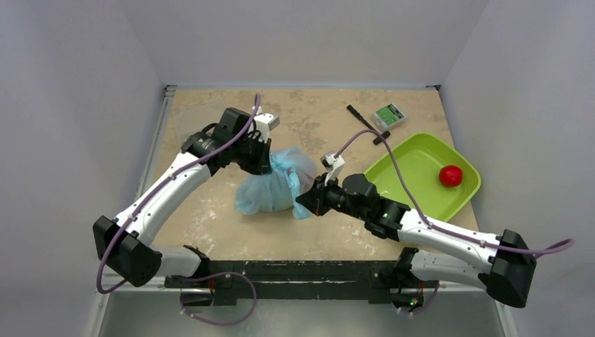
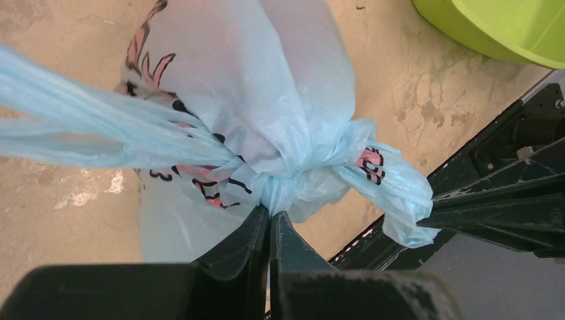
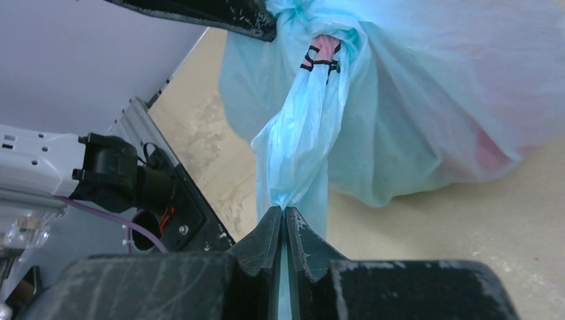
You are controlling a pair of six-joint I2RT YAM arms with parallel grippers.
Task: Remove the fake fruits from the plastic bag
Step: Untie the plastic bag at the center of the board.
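Plastic bag (image 1: 270, 189) sits mid-counter (image 1: 330, 235), tied shut at a knot (image 2: 283, 180). Left hand (image 2: 269, 217) is clenched on the film right at that knot. Right hand (image 3: 284, 213) is clenched on a twisted tail (image 3: 300, 133) leading from it. Film looks thin, soft and slippery, likely to stretch or tear before the knot gives, so gripping bunched folds seems safest. Fruits inside are hidden; one red fruit (image 1: 450, 175) lies in the green tray (image 1: 414, 151).
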